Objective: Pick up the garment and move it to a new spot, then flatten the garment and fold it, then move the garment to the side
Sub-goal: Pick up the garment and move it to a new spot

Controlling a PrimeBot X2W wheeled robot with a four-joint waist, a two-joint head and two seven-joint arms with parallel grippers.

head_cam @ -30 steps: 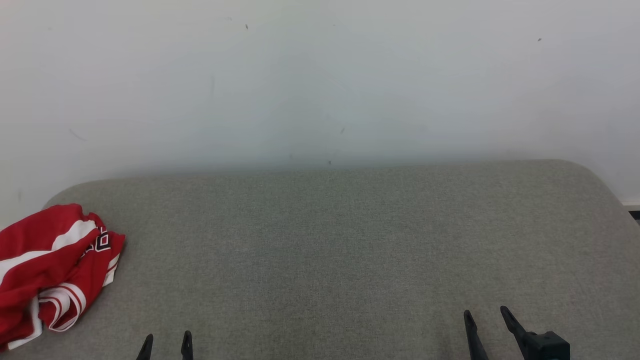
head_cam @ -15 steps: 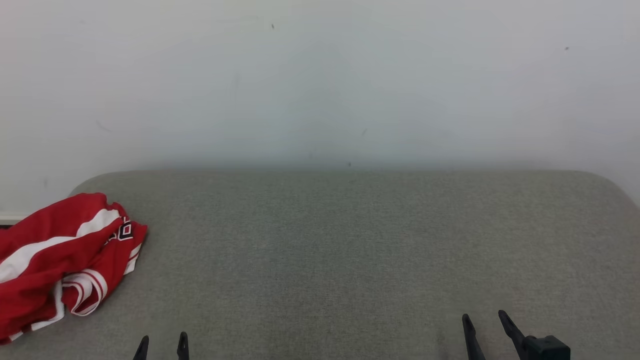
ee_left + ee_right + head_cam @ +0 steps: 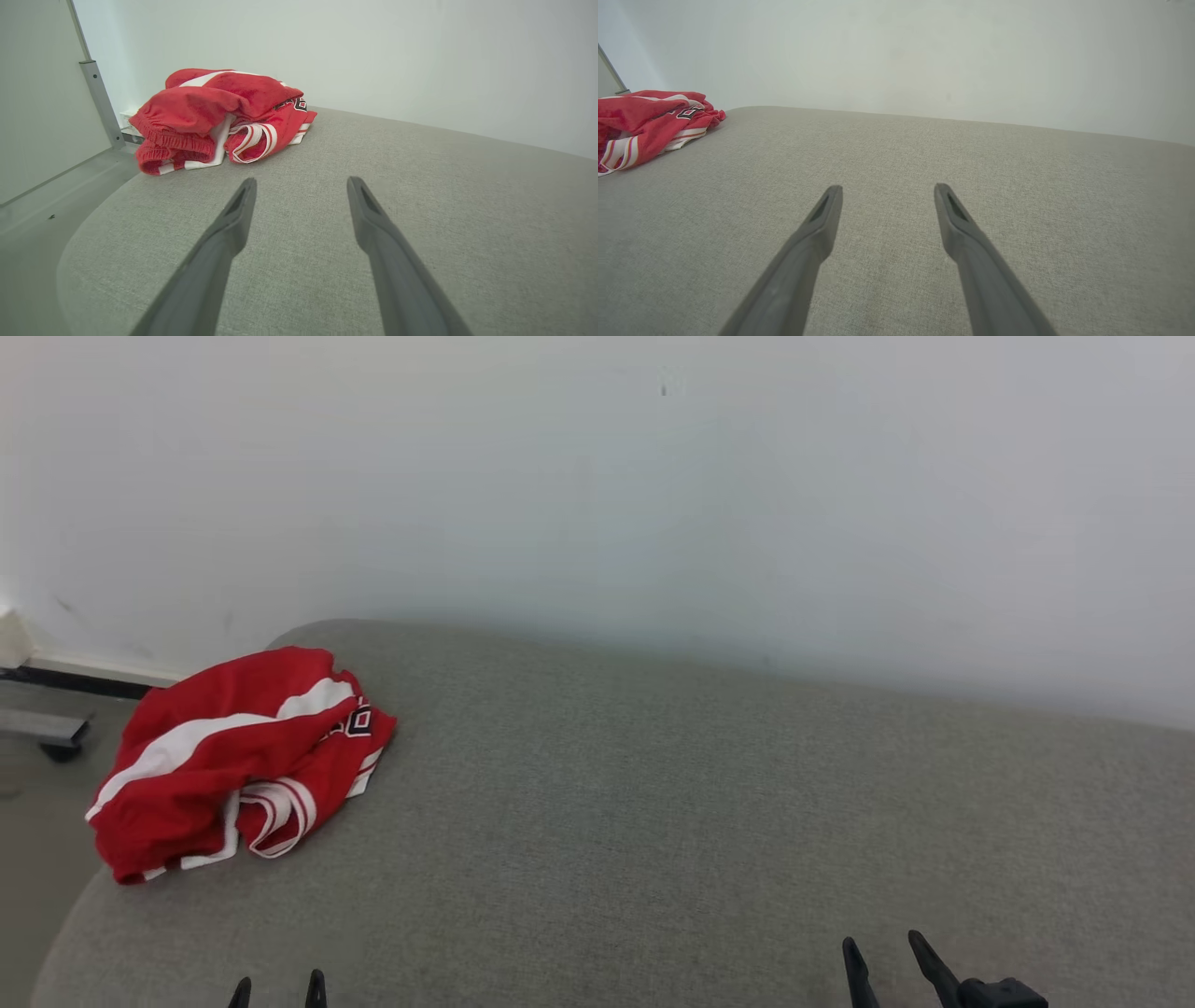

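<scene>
The garment [image 3: 238,761] is red with white stripes and lies crumpled in a heap at the far left end of a grey cushioned surface [image 3: 653,803]. The left wrist view has the garment [image 3: 219,119] ahead and slightly left of my left gripper [image 3: 301,186], well apart from it. My left gripper [image 3: 278,985] is open and empty at the bottom left of the head view. My right gripper [image 3: 882,947] is open and empty at the bottom right. In the right wrist view the garment [image 3: 649,121] sits far to the left of my right gripper [image 3: 887,189].
A pale wall [image 3: 597,485] runs behind the cushioned surface. The surface's rounded left edge [image 3: 65,915] drops to the floor, where a grey bar on a caster [image 3: 42,733] stands. A grey panel frame [image 3: 98,102] rises left of the garment.
The head camera has turned left, so the garment now appears further right and whole. Both grippers stay open near the bottom edge; the garment itself has not moved.
</scene>
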